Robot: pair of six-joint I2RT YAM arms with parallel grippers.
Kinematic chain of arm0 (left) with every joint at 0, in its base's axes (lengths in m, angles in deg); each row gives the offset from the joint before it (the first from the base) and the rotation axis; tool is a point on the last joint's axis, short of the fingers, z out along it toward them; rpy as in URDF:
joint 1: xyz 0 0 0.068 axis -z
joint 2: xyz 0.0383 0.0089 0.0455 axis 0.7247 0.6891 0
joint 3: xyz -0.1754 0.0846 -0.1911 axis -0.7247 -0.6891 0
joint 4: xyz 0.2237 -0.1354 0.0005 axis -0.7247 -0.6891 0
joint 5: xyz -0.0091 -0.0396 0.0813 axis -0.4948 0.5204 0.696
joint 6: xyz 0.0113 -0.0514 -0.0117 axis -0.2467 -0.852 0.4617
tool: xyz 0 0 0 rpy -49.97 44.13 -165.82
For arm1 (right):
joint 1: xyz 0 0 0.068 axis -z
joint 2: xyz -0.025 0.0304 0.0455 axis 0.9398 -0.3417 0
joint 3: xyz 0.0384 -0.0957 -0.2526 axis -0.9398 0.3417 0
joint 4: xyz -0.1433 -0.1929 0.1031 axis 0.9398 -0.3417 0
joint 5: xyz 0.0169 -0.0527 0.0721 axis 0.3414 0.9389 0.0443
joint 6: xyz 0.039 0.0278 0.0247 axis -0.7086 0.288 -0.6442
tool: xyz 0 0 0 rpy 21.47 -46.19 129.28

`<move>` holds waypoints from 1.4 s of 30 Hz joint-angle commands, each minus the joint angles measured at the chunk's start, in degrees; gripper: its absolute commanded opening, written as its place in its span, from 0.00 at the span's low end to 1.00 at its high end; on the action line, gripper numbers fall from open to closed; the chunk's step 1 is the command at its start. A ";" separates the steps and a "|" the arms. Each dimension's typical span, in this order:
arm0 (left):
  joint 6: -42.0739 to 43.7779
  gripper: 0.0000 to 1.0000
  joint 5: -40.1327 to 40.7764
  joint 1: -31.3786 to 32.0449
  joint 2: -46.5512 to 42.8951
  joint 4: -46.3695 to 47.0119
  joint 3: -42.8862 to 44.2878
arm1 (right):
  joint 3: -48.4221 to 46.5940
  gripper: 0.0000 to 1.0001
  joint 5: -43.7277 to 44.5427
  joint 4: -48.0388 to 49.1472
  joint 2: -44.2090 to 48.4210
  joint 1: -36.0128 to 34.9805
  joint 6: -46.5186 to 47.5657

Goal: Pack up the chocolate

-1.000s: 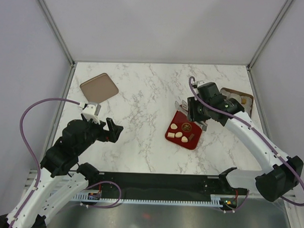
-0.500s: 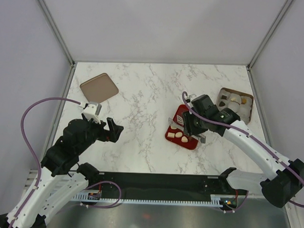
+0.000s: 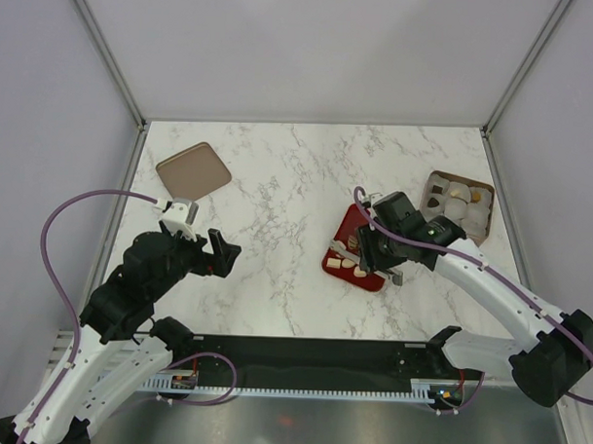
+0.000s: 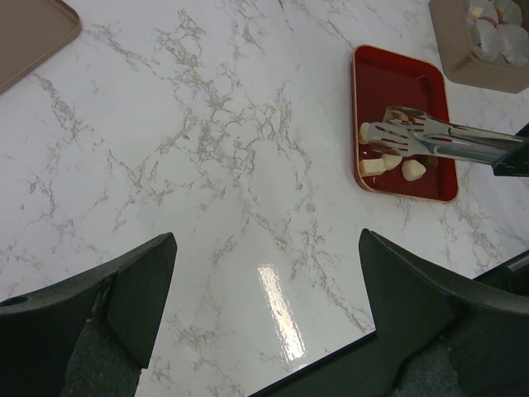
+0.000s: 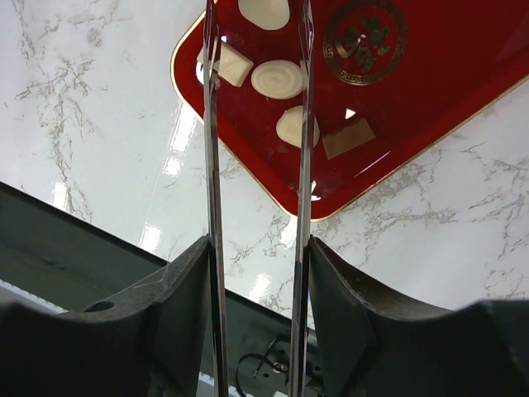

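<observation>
The red tray [image 3: 339,245] lies right of the table's middle and holds several cream and tan chocolates. In the right wrist view these are a cream rectangle [image 5: 231,66], a round spiral [image 5: 278,78], a heart shape [image 5: 293,126] and a tan rectangle [image 5: 348,137]. My right gripper [image 3: 371,252] holds metal tongs [image 5: 213,207]. The tong arms reach over the tray [image 5: 430,99] and straddle the round piece. Their tips run off the top of that view. My left gripper [image 3: 222,254] is open and empty over bare marble, far left of the tray.
A brown compartment box [image 3: 460,198] with cream pieces stands at the back right, also in the left wrist view [image 4: 488,66]. A flat tan lid [image 3: 193,171] lies at the back left. The table's near edge runs just below the tray.
My right arm has swung toward the near side, bringing the tongs down over the tray's near part and uncovering the brown box. The left arm has not moved.
</observation>
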 commanded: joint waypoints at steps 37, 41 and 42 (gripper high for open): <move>-1.56 1.00 0.74 0.29 -0.37 0.88 -0.26 | -0.69 0.39 4.43 4.67 -5.11 -0.18 -1.35; -1.56 1.00 0.74 0.29 -0.28 0.79 -0.26 | -1.56 0.35 7.06 4.32 -4.50 -0.18 -2.49; -1.56 1.00 0.74 0.29 -0.28 0.88 -0.26 | -2.35 0.34 7.60 4.23 -4.32 -0.09 -2.66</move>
